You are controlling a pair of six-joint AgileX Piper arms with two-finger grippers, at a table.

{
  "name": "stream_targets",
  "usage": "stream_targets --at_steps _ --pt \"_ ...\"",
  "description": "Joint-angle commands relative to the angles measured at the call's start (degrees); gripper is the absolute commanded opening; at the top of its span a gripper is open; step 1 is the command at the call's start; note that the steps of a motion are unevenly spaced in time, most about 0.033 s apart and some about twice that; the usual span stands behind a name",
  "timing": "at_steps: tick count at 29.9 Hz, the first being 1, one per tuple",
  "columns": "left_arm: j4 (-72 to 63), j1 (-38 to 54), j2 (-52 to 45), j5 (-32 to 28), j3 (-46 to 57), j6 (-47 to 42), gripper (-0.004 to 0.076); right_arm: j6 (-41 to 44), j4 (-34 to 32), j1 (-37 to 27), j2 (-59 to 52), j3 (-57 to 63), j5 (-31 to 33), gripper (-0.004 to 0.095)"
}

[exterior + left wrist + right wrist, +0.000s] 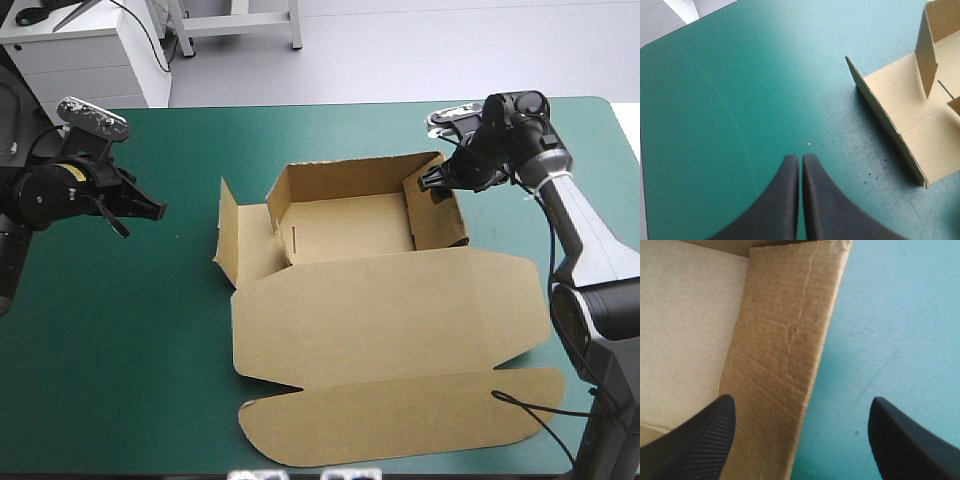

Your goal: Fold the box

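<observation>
The brown box (350,225) stands mid-table as an open tray with its far and right walls raised; its big lid (400,320) lies flat toward the near edge, and a left flap (232,235) stands loose. My right gripper (432,185) is open at the tray's right wall (785,355), one finger inside the tray and the other outside over the teal-green cover. My left gripper (150,208) hovers well left of the box, shut and empty, its tips (800,159) over bare cover with the left flap (890,125) ahead and to one side.
White cabinets and a table frame (120,50) stand beyond the far edge. Teal-green cover (120,340) lies bare left of the box. A black cable loops near the lid's near right corner (530,415).
</observation>
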Motion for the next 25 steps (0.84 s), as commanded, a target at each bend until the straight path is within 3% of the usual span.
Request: stream_targets --at_steps 1,8,11,20,25 --pt "-0.66 0.01 -1.73 -3.37 -1.36 -0.52 0.0008 0.65 0.77 -0.38 0.07 -1.78 0.40 0.0692" --pt "-0.66 0.01 -1.73 -3.37 -1.36 -0.52 0.0008 1.01 3.29 -0.38 4.30 -1.78 0.40 0.0619" --pt "-0.66 0.01 -1.73 -3.37 -1.36 -0.52 0.0008 1.01 3.45 -0.38 4.58 -1.78 0.40 0.0502" --pt "-0.66 0.01 -1.73 -3.37 -1.36 -0.52 0.0008 0.58 3.31 -0.38 4.58 -1.78 0.40 0.0012" --pt "-0.66 0.01 -1.73 -3.37 -1.36 -0.52 0.0008 0.69 3.31 -0.38 4.58 -1.78 0.40 -0.0018"
